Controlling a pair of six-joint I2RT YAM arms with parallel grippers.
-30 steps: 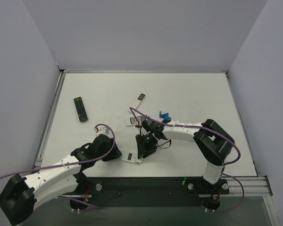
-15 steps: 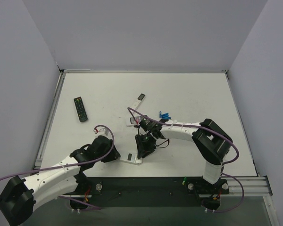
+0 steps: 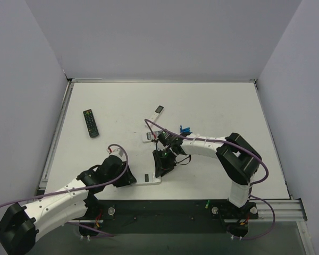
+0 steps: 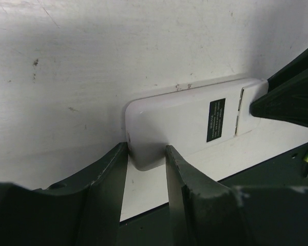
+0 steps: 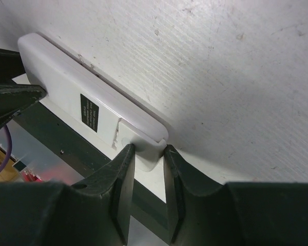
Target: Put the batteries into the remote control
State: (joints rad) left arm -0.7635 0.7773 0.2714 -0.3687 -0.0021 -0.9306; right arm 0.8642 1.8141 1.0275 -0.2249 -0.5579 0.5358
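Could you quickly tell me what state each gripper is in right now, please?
Left gripper: closed on one end of the remote control.
Right gripper: closed on its other end.

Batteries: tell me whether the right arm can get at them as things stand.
Probably not yet. The right gripper is clamped on one end of the remote control, so it must let go first. The batteries lie uncovered just beyond its forearm, seemingly within range.

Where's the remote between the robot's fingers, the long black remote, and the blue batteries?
remote control (image 4: 185, 120): left wrist view, white back.
long black remote (image 3: 91, 122): top view, left of centre.
blue batteries (image 3: 185, 129): top view, cluster's middle.
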